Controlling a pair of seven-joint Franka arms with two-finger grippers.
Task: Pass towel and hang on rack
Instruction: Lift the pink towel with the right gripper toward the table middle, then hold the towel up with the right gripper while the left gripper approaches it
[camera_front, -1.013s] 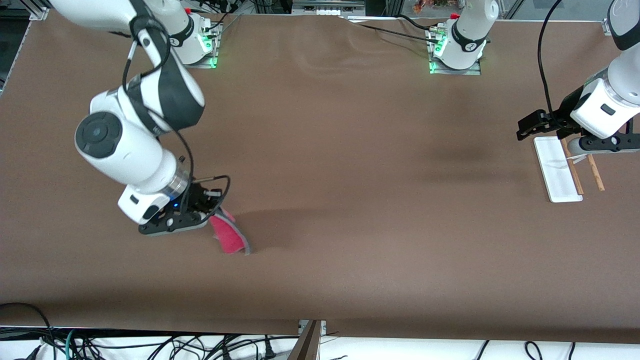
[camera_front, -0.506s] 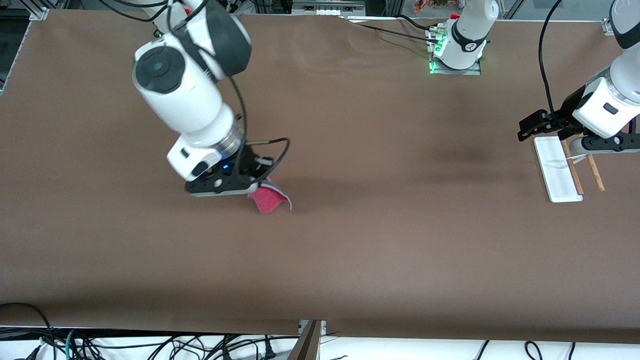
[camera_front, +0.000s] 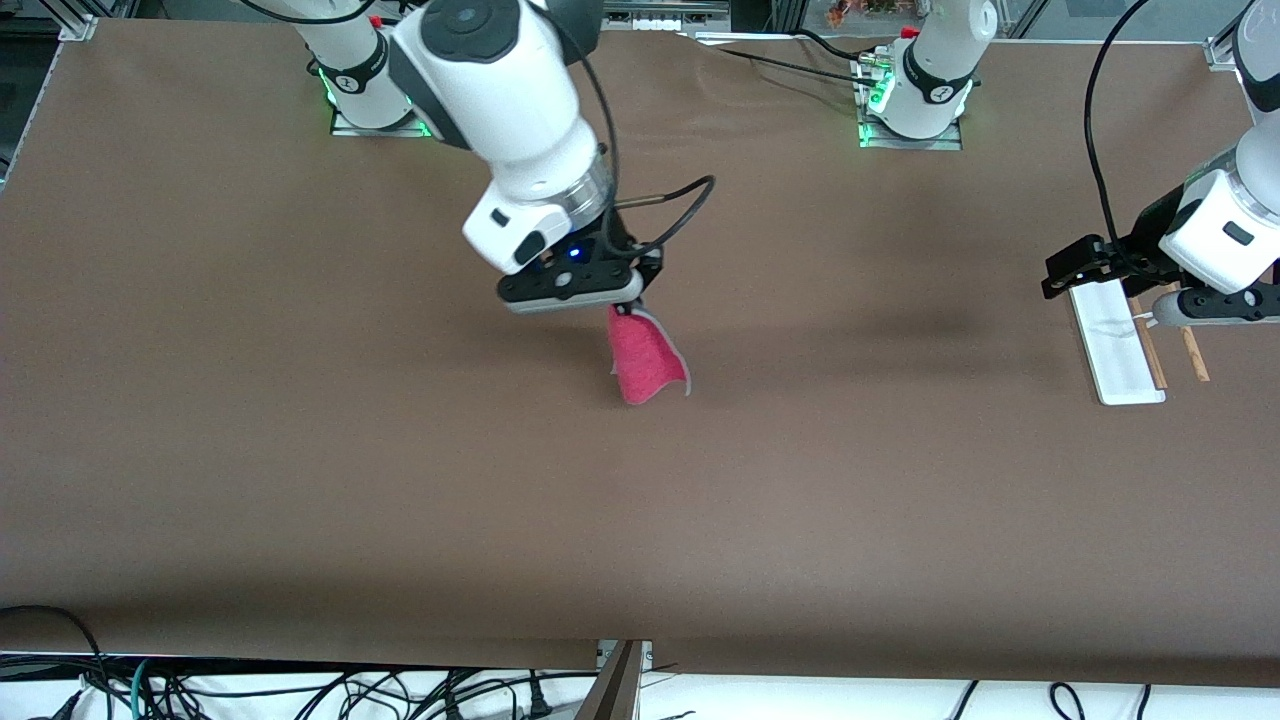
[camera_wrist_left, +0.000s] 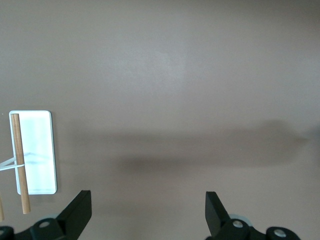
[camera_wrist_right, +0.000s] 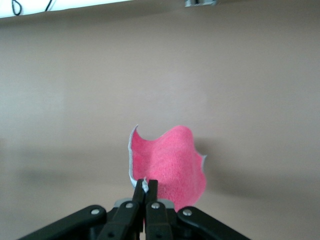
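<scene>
My right gripper (camera_front: 622, 306) is shut on an edge of the pink towel (camera_front: 645, 360) and holds it in the air over the middle of the table. The towel hangs down with its pink face showing and thin grey edging; it also shows in the right wrist view (camera_wrist_right: 172, 162), pinched at the gripper (camera_wrist_right: 145, 184). The rack (camera_front: 1118, 340), a white base with two brown rods (camera_front: 1190, 352), stands at the left arm's end of the table. My left gripper (camera_front: 1135, 285) is open high up, to one side of the rack, and waits. The rack shows in the left wrist view (camera_wrist_left: 40, 152) beside the gripper (camera_wrist_left: 148, 207).
The table is covered in brown cloth (camera_front: 700, 500). Both arm bases (camera_front: 915, 95) stand along the edge farthest from the front camera. Cables (camera_front: 250, 690) lie below the table's near edge.
My right gripper has lifted the towel higher and carried it toward the middle of the table, toward the left arm's end. The left gripper has barely shifted.
</scene>
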